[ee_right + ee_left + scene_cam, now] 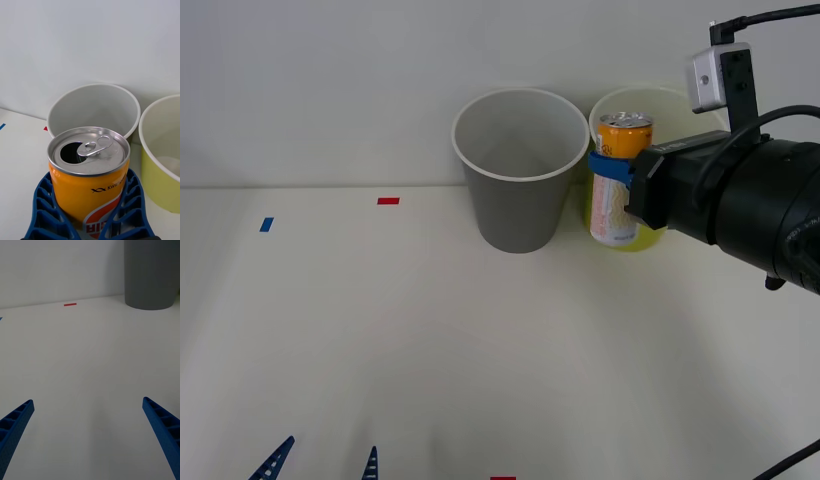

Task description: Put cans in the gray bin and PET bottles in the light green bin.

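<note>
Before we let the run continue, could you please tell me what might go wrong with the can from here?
1. The right gripper holds the can upright in front of the light green bin, the bin for bottles; released here, it could be sorted wrongly.
2. The gray bin stands close beside; moving across, the can or the fingers might clip its rim and tip it.
3. The can's mouth is open, so tilting might spill any leftover drink.

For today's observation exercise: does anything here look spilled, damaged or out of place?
Nothing stands out. The right gripper holds the can upright and undented, its tab already open, beside the upright gray bin and green bin.
</note>
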Controlling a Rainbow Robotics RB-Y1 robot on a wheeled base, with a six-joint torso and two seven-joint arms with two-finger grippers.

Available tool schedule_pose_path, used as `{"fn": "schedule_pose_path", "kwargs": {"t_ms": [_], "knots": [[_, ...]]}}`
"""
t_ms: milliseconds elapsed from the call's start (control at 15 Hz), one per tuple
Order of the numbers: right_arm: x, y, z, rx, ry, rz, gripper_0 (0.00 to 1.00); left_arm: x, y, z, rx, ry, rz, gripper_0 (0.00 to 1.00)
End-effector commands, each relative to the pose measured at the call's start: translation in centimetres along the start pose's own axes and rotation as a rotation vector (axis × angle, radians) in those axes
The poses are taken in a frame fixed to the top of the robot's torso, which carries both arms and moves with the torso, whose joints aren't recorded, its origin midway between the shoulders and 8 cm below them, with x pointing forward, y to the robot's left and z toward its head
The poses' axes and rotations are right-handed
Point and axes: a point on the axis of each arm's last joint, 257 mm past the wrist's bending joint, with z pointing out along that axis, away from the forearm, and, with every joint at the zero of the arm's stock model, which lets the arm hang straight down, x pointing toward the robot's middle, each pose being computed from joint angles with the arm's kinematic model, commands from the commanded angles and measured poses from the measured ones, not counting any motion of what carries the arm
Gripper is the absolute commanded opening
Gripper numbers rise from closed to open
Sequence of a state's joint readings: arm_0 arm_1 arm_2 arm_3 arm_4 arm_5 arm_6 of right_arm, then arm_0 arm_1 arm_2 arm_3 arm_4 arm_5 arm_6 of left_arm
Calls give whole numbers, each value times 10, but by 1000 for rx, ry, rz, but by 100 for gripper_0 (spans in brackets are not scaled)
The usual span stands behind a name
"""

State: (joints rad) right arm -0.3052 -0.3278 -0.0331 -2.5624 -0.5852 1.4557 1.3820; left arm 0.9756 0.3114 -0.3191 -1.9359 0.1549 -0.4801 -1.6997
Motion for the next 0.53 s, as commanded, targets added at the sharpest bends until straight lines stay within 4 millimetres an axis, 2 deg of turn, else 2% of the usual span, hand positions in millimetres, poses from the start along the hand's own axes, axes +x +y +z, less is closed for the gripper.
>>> {"fn": "schedule_pose_path", "kwargs": {"t_ms": [67, 267, 533], "knots": [[-32, -5, 11, 6, -44, -24, 0, 0, 0, 0, 0, 0, 0, 100], [-74, -6, 22, 16, -124, -46, 0, 0, 0, 0, 0, 0, 0, 100], [-109, -4, 46, -27, -234, -32, 0, 0, 0, 0, 0, 0, 0, 100]]}}
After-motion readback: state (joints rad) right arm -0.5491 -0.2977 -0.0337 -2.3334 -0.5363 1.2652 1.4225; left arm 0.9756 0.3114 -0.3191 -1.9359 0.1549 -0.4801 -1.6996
